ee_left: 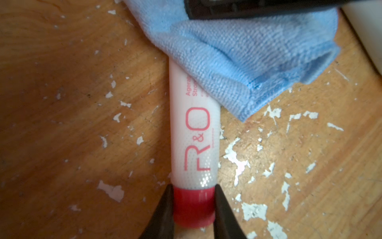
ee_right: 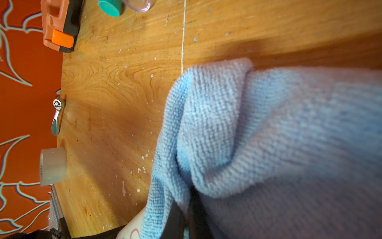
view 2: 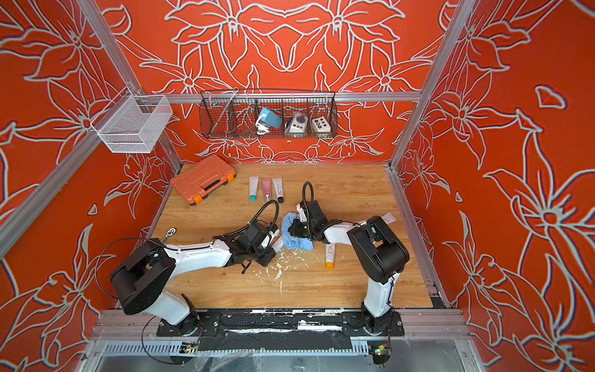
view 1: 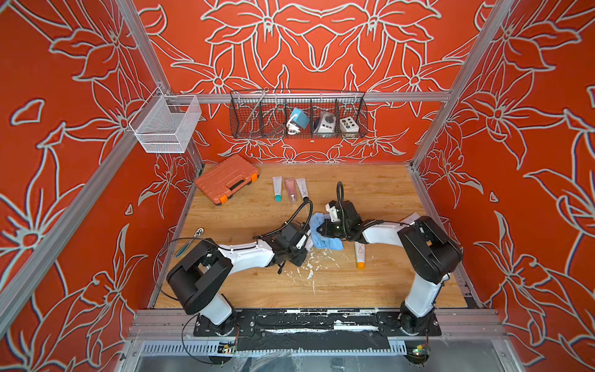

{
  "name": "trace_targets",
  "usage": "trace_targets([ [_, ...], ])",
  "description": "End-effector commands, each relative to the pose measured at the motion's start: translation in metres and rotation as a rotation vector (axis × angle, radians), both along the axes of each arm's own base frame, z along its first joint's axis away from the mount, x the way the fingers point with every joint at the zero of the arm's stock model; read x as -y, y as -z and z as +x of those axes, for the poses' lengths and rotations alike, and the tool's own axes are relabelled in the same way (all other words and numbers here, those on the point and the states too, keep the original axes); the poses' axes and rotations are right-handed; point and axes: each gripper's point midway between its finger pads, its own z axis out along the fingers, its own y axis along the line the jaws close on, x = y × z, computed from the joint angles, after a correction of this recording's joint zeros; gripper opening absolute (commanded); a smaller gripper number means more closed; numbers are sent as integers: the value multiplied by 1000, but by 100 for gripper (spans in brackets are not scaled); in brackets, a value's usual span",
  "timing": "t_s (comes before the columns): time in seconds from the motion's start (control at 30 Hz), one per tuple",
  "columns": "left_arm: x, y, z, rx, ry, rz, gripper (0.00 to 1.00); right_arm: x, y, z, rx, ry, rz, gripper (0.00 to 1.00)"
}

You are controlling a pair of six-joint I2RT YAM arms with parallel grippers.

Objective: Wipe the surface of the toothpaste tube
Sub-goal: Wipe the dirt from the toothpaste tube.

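The light-brown wooden tabletop (view 1: 370,193) carries everything. Near its centre, in both top views, lies the crumpled light-blue microfibre cloth (view 1: 325,244). The cloth is draped over the far part of the white plastic toothpaste tube with pink "R&O" lettering (ee_left: 193,134). This tube lies flat on the wood, reaching out from under the cloth toward about 7 o'clock. In the left wrist view only the lettered half next to the cap is uncovered.

The left end effector (ee_left: 193,192) reaches in from about 8 o'clock. It is narrowed onto the tube's round red cap (ee_left: 194,207), with one black finger touching each side, so it pins the tube in place. The right end effector (ee_right: 185,219) reaches in from about 3 o'clock and is closed with a fold of the cloth pinched between its fingers.

I judge that the wiping itself is the step in hand: one arm steadies the tube and the other has the cloth on it. The next move calls for drawing the cloth along the tube toward the cap with light pressure downward, while the hold on the cap stays firm. A hard pull may slide the tube out of that hold. The small white flakes (ee_left: 235,157) on the wood just beside the tube could also be caught by the cloth.
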Motion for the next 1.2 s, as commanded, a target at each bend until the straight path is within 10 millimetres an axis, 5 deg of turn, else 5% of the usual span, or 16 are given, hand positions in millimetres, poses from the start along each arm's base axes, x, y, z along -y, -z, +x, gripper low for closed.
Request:
trace_targets([
  [0.0,-8,-7,14,42,-54,9,16,4,37,-50,-170,-30,-62,0],
  [0.67,-12,-7,16,40,-68,6,16,-34,29,-108,-180,-132,8,0],
  [1.17,-12,-10,15,49,-65,-6,16,-26,41,-101,-159,-106,-48,0],
])
